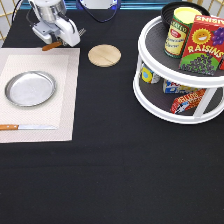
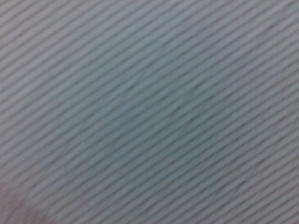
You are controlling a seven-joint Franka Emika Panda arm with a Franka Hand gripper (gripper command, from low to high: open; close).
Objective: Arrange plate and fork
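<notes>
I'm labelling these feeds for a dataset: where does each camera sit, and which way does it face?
Exterior view: fixed off the arm, looking down across the table at the placemat with plate and knife, and the gripper at the fork.
Wrist view: on the hand, facing ribbed weave close up; no robot parts show.
Shared: probably the placemat's weave.

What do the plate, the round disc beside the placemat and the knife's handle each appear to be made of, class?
The plate: probably metal, silvery with a soft sheen and a raised rim. The round disc: apparently wood, pale tan and matte, with a faint line across it. The knife: an orange-brown handle that looks like wood, and a pale flat blade, likely metal.
</notes>
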